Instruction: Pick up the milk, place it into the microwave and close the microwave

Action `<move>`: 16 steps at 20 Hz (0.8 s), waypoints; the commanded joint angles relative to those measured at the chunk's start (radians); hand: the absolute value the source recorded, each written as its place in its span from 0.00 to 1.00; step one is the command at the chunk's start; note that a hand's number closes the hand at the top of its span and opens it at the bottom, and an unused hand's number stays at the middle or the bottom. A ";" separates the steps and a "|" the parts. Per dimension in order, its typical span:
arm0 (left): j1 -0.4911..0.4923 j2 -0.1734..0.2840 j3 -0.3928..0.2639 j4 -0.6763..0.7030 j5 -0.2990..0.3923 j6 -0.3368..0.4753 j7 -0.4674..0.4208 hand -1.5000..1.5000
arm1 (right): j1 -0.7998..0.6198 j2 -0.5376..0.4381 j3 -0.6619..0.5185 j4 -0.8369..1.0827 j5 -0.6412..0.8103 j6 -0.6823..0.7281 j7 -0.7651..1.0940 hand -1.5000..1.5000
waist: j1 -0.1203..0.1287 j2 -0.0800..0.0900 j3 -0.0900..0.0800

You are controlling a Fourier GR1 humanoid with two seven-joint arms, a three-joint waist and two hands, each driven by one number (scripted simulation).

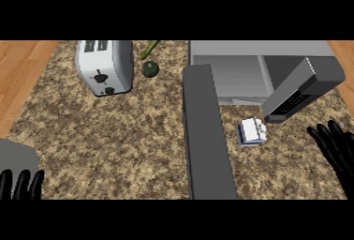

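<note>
Now the milk [252, 131] stands on the counter [117, 136], just in front of the open microwave [239, 75], by its door [206, 131]. No writing can be read on it. Right hand [336, 145] is near, fingers straight and spread. Left hand [21, 184] rests low, fingers straight. A toaster [104, 65] sits far back.

A silver toaster [104, 67] stands left of a dark avocado [151, 68].

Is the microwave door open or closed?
Open. The door swings out from the microwave, so you can see its inside. The milk stands outside.
</note>
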 commanded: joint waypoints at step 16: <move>0.245 0.073 0.117 0.021 0.145 -0.157 -0.247 0.00 | -0.214 0.045 0.020 0.443 0.333 -0.066 -0.246 0.00 | 0.007 0.003 0.000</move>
